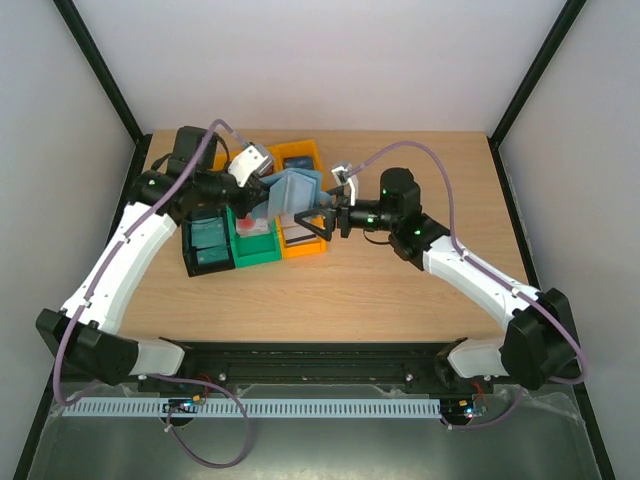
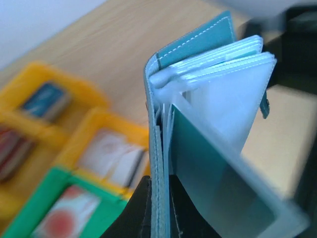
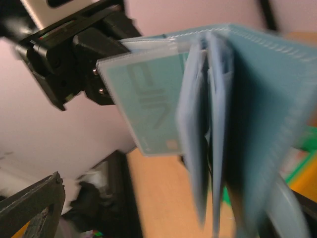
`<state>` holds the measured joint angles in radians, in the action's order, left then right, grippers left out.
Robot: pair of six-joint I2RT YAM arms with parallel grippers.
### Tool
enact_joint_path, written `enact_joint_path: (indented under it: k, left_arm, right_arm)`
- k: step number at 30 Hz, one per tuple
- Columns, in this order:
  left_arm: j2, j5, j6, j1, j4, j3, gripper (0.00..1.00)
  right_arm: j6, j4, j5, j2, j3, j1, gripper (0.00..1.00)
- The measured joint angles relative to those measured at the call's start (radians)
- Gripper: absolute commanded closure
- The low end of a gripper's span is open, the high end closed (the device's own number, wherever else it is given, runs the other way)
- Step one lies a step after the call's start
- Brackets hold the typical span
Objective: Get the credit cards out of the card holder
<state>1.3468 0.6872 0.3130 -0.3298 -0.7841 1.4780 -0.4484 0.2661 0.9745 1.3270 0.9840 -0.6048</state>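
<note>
The teal-blue card holder [image 1: 296, 190] hangs open in the air over the bins, its pale sleeves [image 2: 233, 79] fanned out. My left gripper [image 2: 161, 218] is shut on the holder's cover [image 2: 198, 39], one black finger on each side of the stitched edge. A teal credit card [image 3: 148, 104] sits in a clear sleeve and sticks out sideways from the holder [image 3: 267, 99]. My right gripper [image 1: 318, 224] stands open just right of the holder. One of its fingers [image 3: 34, 203] shows at the lower left, and the sleeves hang between the jaws without being pinched.
Below the holder stand orange bins [image 1: 302, 243], a green bin [image 1: 256, 250] and a black bin [image 1: 208, 262] holding cards. The left wrist view also shows the orange bins [image 2: 86, 124] and the green bin [image 2: 34, 218]. Bare wooden table [image 1: 400, 290] lies to the right and front.
</note>
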Motion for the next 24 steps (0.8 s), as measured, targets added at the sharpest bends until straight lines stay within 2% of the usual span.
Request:
enact_joint_path:
  k: [5, 7, 9, 13, 24]
  left_arm:
    - [0.021, -0.529, 0.009, -0.105, 0.014, 0.002, 0.98]
    - [0.040, -0.658, 0.020, -0.150, 0.004, 0.007, 0.98]
    - [0.053, -0.713, 0.023, -0.173, -0.003, 0.012, 0.98]
    - [0.057, -0.658, 0.037, -0.180, -0.048, 0.045, 0.98]
    - [0.052, -0.126, 0.139, -0.085, -0.207, 0.200, 0.98]
  right_arm:
    - [0.063, -0.113, -0.174, -0.002, 0.006, 0.033, 0.01]
    - [0.077, -0.144, -0.211, 0.002, 0.009, 0.035, 0.01]
    - [0.087, -0.161, -0.227, 0.008, 0.011, 0.035, 0.01]
    - [0.109, -0.170, -0.229, 0.004, 0.010, 0.035, 0.01]
    - [0.203, -0.137, -0.195, -0.181, -0.056, 0.048, 0.01]
